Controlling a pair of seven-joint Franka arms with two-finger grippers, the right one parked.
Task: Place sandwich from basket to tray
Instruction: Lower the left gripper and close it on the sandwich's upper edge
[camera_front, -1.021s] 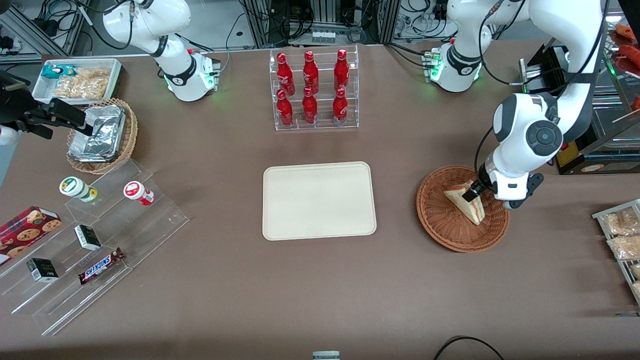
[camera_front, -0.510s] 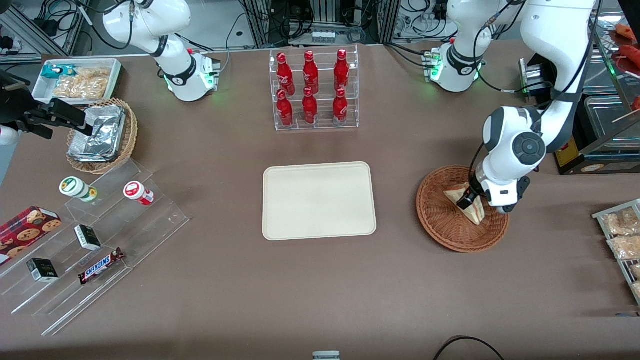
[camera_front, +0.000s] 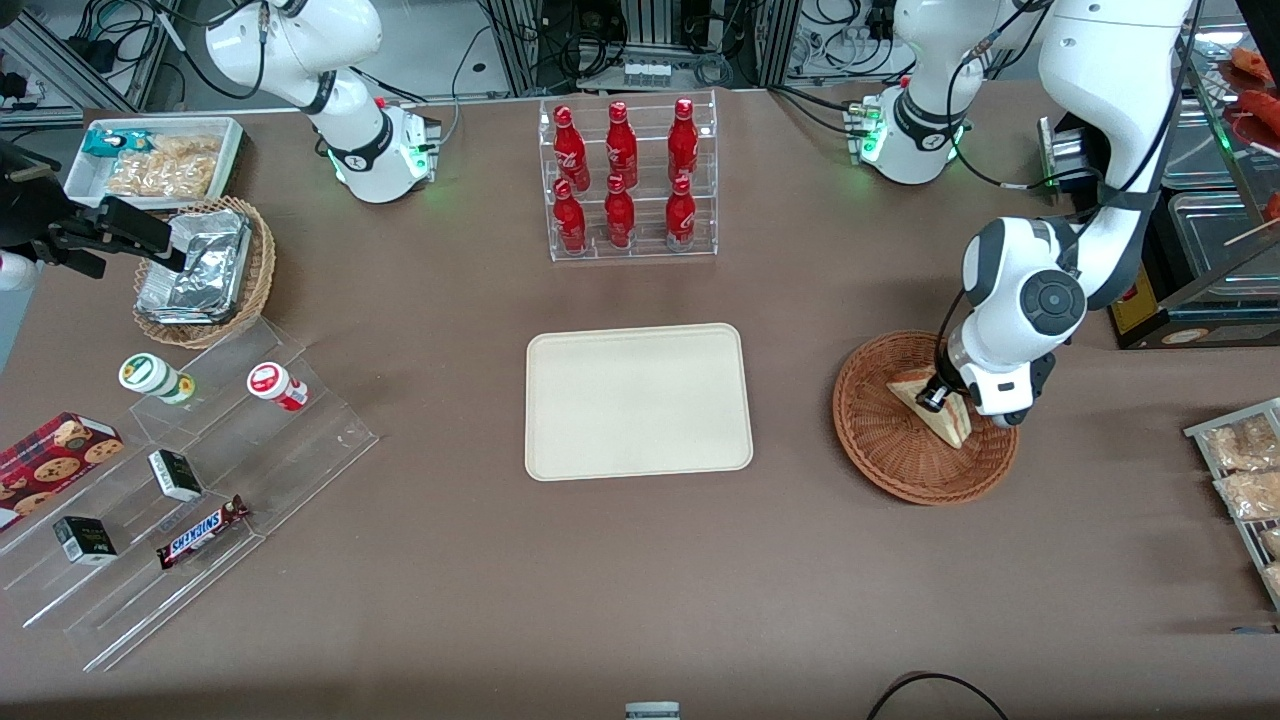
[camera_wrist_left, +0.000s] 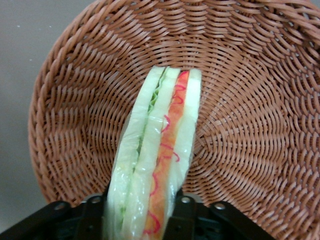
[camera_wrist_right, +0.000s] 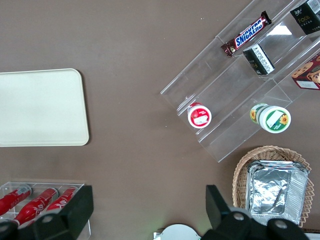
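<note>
gripper (camera_front: 935, 398): has dropped lower over last second, now astride wrapped sandwich (camera_wrist_left: 155, 165); jaws flank wedge, closure you cannot tell. sandwich on edge in wicker basket (camera_front: 880, 455), not lifted. tray (camera_front: 638, 401) bare, toward table centre. expect grasp next.

A robotics lab staged as a snack shop: around the tray (camera_front: 638, 402) stand a clear rack of red bottles (camera_front: 624, 180), acrylic snack steps (camera_front: 190, 480) and cable-strewn equipment frames (camera_front: 650, 40).
</note>
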